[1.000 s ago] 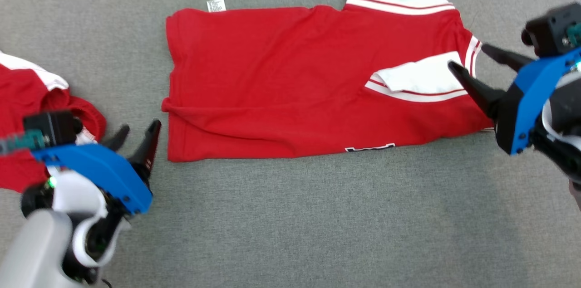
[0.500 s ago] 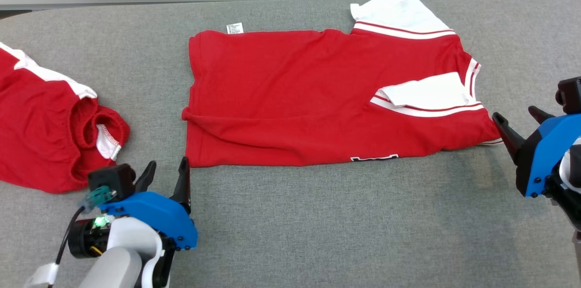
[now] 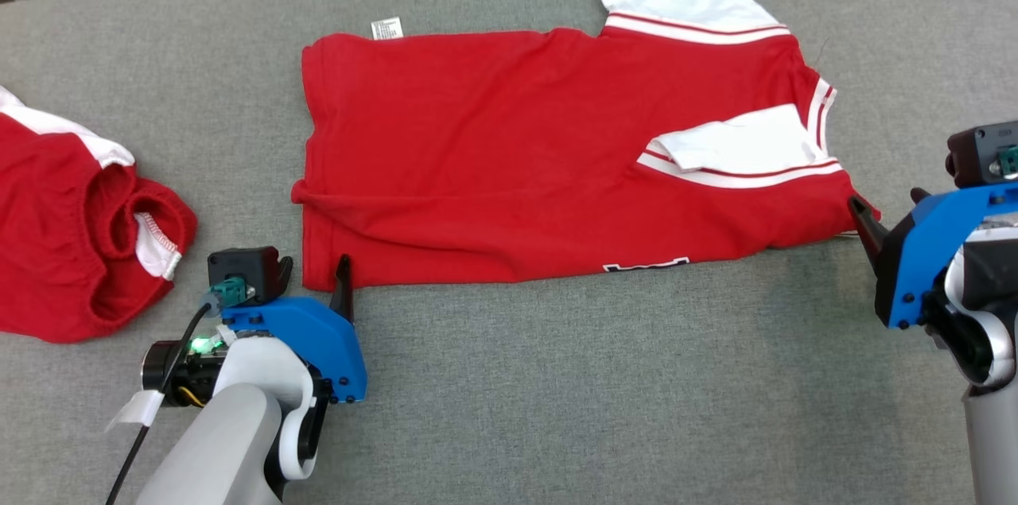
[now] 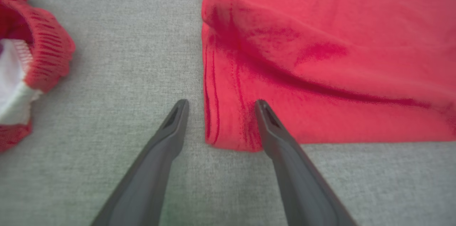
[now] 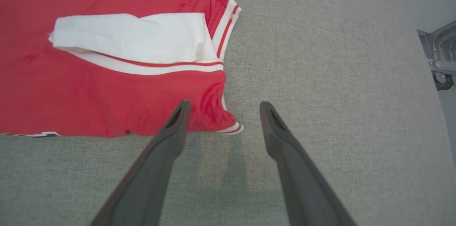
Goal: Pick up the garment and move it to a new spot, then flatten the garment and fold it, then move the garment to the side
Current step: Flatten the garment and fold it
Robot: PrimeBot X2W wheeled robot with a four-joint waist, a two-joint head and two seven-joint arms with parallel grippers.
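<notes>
Left gripper [image 3: 315, 265] straddles garment [image 3: 517, 163] lying left-right, hem [image 3: 316, 159] leftward.

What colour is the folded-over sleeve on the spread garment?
The sleeve is white; clearest in right wrist view.

Bright, even light covered the grey surface [image 3: 557, 409]. A faint, soft shadow lay under the right gripper [image 5: 224, 103]. In the left wrist view the red garment [image 4: 320, 58] looked soft and grainy, slightly out of focus.

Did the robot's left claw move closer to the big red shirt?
Yes. The left gripper has moved right, from beside the crumpled red garment to the red shirt's near corner, which its open jaws now straddle.
</notes>
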